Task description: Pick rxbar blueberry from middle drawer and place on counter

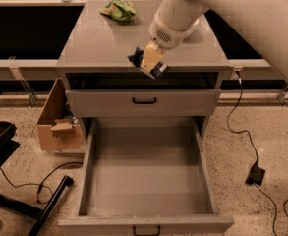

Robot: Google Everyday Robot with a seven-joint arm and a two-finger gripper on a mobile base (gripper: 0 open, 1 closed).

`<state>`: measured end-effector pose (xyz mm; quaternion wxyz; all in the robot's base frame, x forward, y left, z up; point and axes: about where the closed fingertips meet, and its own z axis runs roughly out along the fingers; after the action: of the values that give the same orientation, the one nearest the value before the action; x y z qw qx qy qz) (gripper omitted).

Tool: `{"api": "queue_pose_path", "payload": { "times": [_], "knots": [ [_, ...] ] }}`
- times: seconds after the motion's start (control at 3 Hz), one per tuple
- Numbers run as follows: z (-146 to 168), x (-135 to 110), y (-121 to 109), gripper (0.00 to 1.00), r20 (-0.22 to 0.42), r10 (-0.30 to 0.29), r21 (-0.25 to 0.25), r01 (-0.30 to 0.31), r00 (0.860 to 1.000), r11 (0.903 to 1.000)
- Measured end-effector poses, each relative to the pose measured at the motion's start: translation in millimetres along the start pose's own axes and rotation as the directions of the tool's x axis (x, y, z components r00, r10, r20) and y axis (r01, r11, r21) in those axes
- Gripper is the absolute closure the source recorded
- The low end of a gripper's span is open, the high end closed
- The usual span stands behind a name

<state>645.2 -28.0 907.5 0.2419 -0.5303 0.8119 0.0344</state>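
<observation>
My gripper [150,63] hangs over the front edge of the grey counter [99,43], shut on the rxbar blueberry [159,71], whose dark wrapper ends stick out on both sides of the tan fingers [151,58]. The bar is held just above the counter's front edge. The middle drawer [148,171] is pulled fully out below, its flat grey floor bare. The white arm comes in from the upper right and hides the back right of the counter.
A green snack bag [118,10] lies at the counter's back left. The shut upper drawer face [143,102] has a black handle. A cardboard box [60,122] stands left of the cabinet. Cables run over the floor on the right [246,132].
</observation>
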Motion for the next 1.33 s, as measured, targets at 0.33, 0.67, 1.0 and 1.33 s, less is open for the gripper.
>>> {"api": "queue_pose_path", "payload": {
  "times": [0.33,0.67,1.0,1.33],
  "knots": [
    [-1.8,-26.0,-39.2,1.0,-0.011,-0.009,0.031,0.009,1.0,0.9995],
    [16.9,-60.8,-74.6,1.0,0.002,-0.015,0.052,0.015,1.0,0.9985],
    [25.8,-87.9,-111.8,1.0,0.052,-0.001,0.103,-0.004,0.999,0.9946],
    [23.0,-112.6,-151.2,1.0,0.156,0.007,0.169,-0.034,0.988,0.9851]
  ]
}}
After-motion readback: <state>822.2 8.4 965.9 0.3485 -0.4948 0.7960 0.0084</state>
